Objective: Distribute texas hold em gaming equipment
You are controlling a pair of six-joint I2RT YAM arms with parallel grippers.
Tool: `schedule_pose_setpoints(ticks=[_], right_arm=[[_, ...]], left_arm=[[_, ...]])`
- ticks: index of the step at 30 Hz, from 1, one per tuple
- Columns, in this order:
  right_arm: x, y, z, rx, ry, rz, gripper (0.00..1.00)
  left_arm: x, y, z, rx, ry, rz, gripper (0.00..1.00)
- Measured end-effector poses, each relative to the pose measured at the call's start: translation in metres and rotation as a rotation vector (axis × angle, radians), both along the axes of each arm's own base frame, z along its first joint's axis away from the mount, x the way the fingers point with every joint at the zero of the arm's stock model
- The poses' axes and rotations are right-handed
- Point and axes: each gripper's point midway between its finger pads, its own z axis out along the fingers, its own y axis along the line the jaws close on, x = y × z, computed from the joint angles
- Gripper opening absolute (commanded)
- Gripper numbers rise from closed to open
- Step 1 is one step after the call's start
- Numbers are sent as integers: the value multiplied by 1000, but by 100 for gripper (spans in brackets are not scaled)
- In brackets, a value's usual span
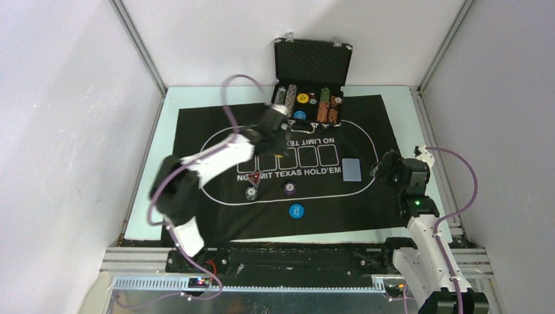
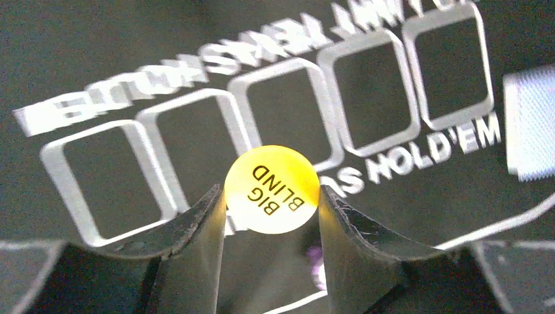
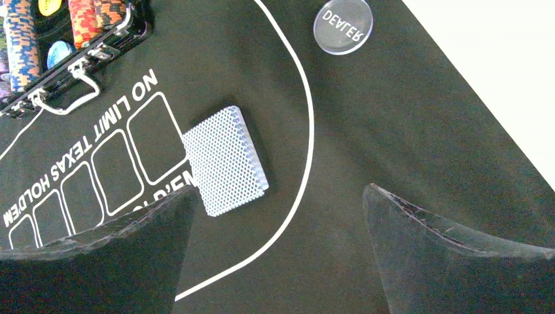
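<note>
1. Left wrist view: the left hand [image 2: 271,191] is clamped on a yellow BIG BLIND button [image 2: 271,186], pinched edge to edge between both fingers.
2. Beyond its fingertips lies the felt mat [image 2: 98,39] with its printed card boxes.
3. Opposite, the right hand [image 3: 279,189] is spread wide, grasping nothing. A blue-backed card deck [image 3: 224,160] lies just ahead of one finger, and a DEALER button [image 3: 343,26] farther ahead.

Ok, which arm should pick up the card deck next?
Right. The right claw is open and empty, hanging just beside the card deck. The left claw is closed on the yellow button over the middle of the mat, farther from the deck.
</note>
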Motion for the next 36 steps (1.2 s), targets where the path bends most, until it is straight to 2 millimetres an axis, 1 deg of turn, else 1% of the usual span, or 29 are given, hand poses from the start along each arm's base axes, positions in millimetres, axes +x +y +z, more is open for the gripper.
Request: schedule_pose_setpoints(ticks=[1, 2, 3, 5, 6, 8, 10, 13, 15, 16, 18, 22, 25, 27, 32, 33, 34, 36], right_arm=[[0, 0, 0, 0, 0, -1, 100], [0, 0, 0, 0, 0, -2, 100], [0, 0, 0, 0, 0, -2, 100], [0, -1, 0, 0, 0, -4, 100], [0, -1, 0, 0, 0, -5, 100], [0, -2, 0, 0, 0, -7, 100], [0, -2, -1, 0, 1, -8, 100], [0, -3, -2, 0, 3, -10, 100], [1, -3, -3, 0, 7, -12, 100], [1, -4, -3, 0, 8, -13, 99], [0, -4, -5, 0, 14, -15, 100], [0, -5, -6, 0, 18, -19, 100], [0, -5, -6, 1, 19, -19, 100], [0, -6, -7, 1, 20, -20, 100], [0, -6, -8, 1, 25, -22, 100], [0, -6, -8, 1, 26, -22, 100], [0, -6, -8, 1, 26, -23, 100], [0, -6, -8, 1, 27, -24, 100]], left_arm=[[11, 23, 15, -27, -36, 69, 20], [21, 51, 28, -53, -73, 152, 20], [29, 85, 39, -70, -105, 245, 19], [39, 145, 49, -79, -140, 418, 19], [42, 175, 50, -74, -151, 510, 19], [42, 243, 40, -49, -148, 716, 20], [35, 288, 24, -24, -121, 857, 20], [21, 345, -4, 5, -41, 1029, 19], [16, 372, -19, 26, -1, 1107, 20], [13, 381, -27, 37, 20, 1131, 20], [9, 389, -41, 61, 64, 1150, 20], [11, 392, -56, 82, 110, 1153, 23], [15, 394, -60, 85, 125, 1156, 29], [14, 395, -62, 92, 139, 1160, 38], [5, 398, -66, 115, 172, 1168, 48], [3, 398, -66, 121, 178, 1170, 52], [2, 398, -66, 124, 182, 1170, 54], [0, 398, -67, 128, 190, 1170, 61]])
